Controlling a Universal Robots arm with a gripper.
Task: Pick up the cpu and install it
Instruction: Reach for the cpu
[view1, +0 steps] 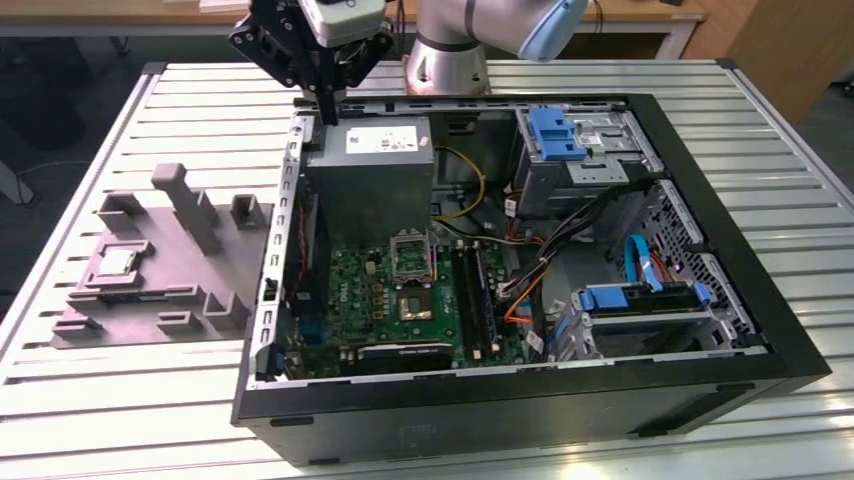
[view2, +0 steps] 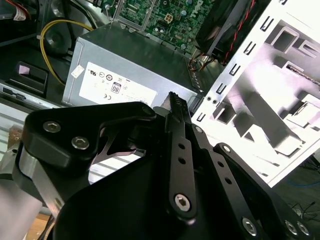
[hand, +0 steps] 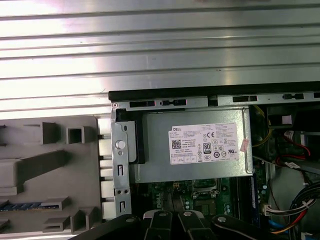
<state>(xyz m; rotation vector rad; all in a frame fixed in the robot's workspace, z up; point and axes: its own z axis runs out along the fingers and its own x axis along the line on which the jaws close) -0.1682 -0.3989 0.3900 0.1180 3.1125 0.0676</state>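
We see the cpu (view1: 118, 262) lying flat in the tray (view1: 134, 325), well apart from the gripper (view1: 327, 114), whose jaws look closed and empty above the case (view1: 534, 400). We judge the cpu light, stiff and fragile, best gripped by opposite edges.

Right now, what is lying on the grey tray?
The cpu lies flat in a recess of the grey tray; what is beneath the cpu is covered.

Ribbed silver metal table (view1: 747, 130) carries an open black computer case (view1: 534, 405) lying on its side mid-table, a grey moulded tray (view1: 134, 325) flat just beside it on the exterior view's left, and the arm's base (view1: 447, 72) behind the case.
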